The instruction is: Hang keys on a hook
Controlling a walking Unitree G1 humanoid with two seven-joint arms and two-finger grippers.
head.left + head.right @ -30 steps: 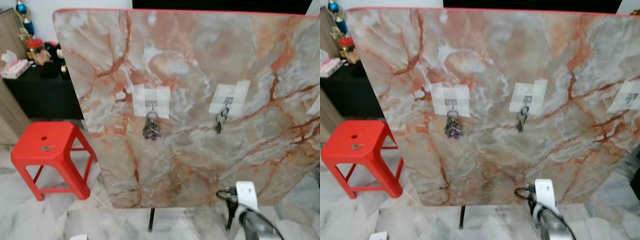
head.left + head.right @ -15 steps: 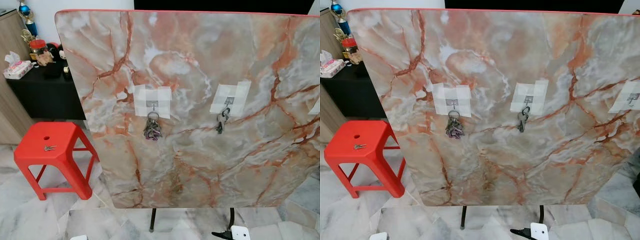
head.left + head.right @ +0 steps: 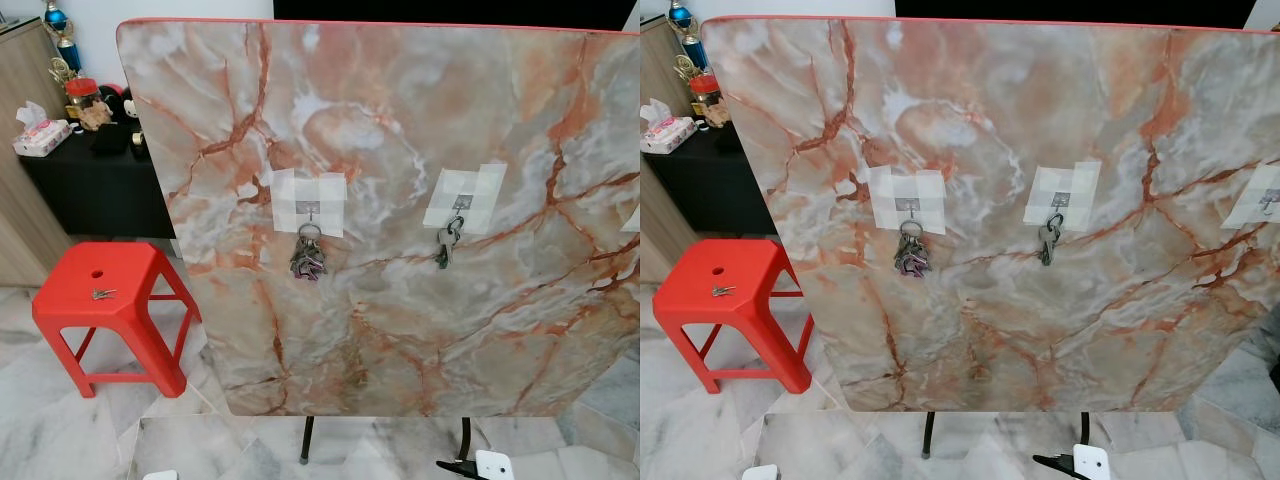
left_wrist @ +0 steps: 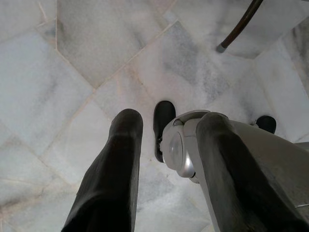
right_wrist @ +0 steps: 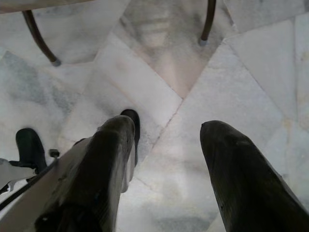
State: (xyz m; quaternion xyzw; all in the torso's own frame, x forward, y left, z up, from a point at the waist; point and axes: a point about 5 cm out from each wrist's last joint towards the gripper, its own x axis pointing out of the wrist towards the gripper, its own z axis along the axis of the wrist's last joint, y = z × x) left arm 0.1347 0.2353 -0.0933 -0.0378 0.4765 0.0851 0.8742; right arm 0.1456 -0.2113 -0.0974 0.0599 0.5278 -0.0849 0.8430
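An upright marble-patterned board (image 3: 400,130) carries taped-on hooks. A bunch of keys (image 3: 307,256) hangs on the left hook (image 3: 308,210), and a smaller set of keys (image 3: 446,243) hangs on the middle hook (image 3: 461,203). A third taped hook (image 3: 1265,200) at the board's right edge is bare. A few small keys lie on the red stool (image 3: 105,310). My right gripper (image 5: 166,125) hangs low over the floor, open and empty; its wrist (image 3: 490,465) peeks in at the bottom. My left gripper (image 4: 169,116) also hangs idle, open and empty.
The board stands on thin dark legs (image 3: 304,440) on a marble-tiled floor (image 3: 60,430). A black cabinet (image 3: 95,180) with a tissue box (image 3: 40,135) and ornaments stands at the back left. My own feet (image 4: 163,123) are below the grippers.
My right arm has dropped from in front of the board's lower edge to the bottom of the picture. The camera has shifted slightly. Keys and stool have stayed put.
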